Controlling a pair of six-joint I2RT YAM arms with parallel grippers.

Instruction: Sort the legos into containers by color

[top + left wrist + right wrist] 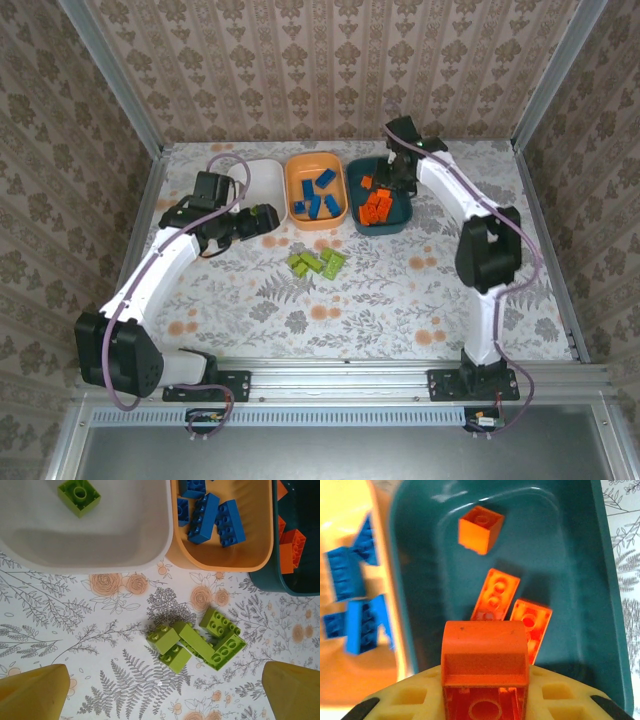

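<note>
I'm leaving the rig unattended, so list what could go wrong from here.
1. The orange brick in the right gripper hangs over loose orange bricks in the teal bowl; dropped, it may bounce out.
2. The green bricks lie bunched and touching near the open left gripper; closing may catch two or scatter them.

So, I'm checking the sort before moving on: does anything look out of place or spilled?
Nothing is spilled or damaged. A heap of lime green plastic bricks lies on the flowered tablecloth, outside any bowl, while one lime green brick sits in the white plastic bowl. That heap is simply unsorted.
</note>
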